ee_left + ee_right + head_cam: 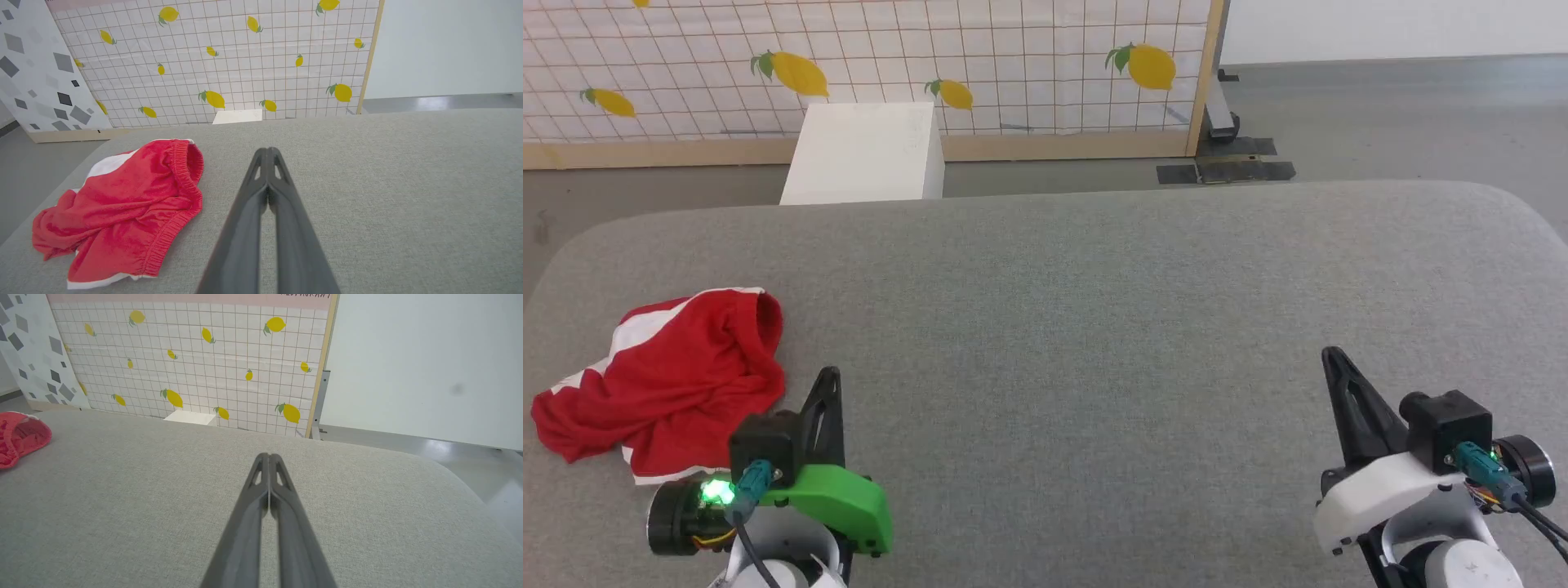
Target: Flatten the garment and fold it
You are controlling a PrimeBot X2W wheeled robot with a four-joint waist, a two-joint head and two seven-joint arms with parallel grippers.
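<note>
- Both tools sit lowest in the head view, my left gripper point(827, 382) at 7 o'clock and my right gripper point(1336, 363) at 5 o'clock. Each is clenched on nothing.
- Crumpled on the grey padded surface point(1094, 310), the garment point(678, 367) lies just beside my left gripper, at its 10 o'clock, clear of the fingers.
- From my right gripper it lies well apart, toward 9 o'clock.

We see the garment point(130, 204), lower left, as soft matt cloth; the grey surface point(1094, 327) under it looks coarsely woven fabric; the left gripper point(267, 152) is smooth matt plastic.
</note>
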